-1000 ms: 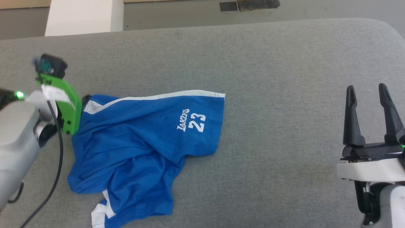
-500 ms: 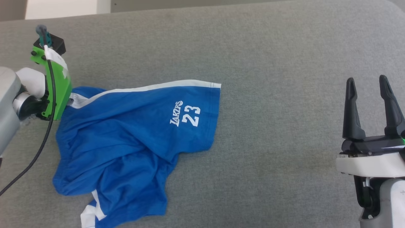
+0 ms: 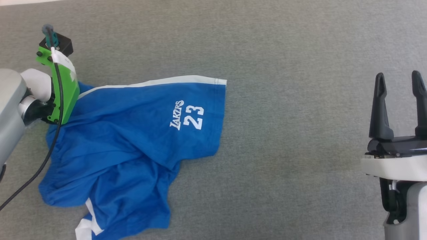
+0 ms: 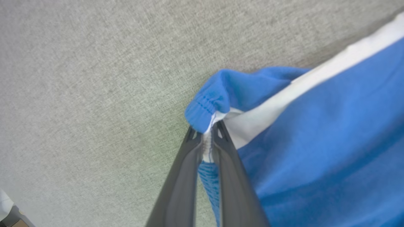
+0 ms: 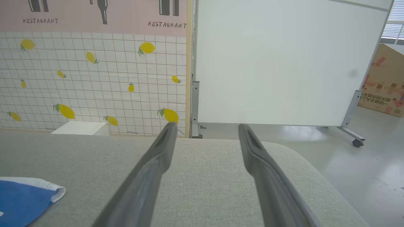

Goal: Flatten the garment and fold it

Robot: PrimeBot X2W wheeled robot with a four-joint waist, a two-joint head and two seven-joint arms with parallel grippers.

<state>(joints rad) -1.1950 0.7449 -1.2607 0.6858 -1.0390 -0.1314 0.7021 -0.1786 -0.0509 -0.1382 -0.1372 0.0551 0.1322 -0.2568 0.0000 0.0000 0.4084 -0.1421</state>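
Blue soft fabric: your garment [image 3: 133,140] lies rumpled on the grey upholstered surface [image 3: 283,133], left of centre in the head view. Its white "LAKERS 23" print [image 3: 186,115] faces up, and a white stripe runs along its far edge. Your left gripper [image 4: 206,134] is pinched tight on the elastic waistband corner, where blue meets white. Your right gripper [image 3: 397,75] hangs well apart at the right, fingers spread wide above bare grey cloth.
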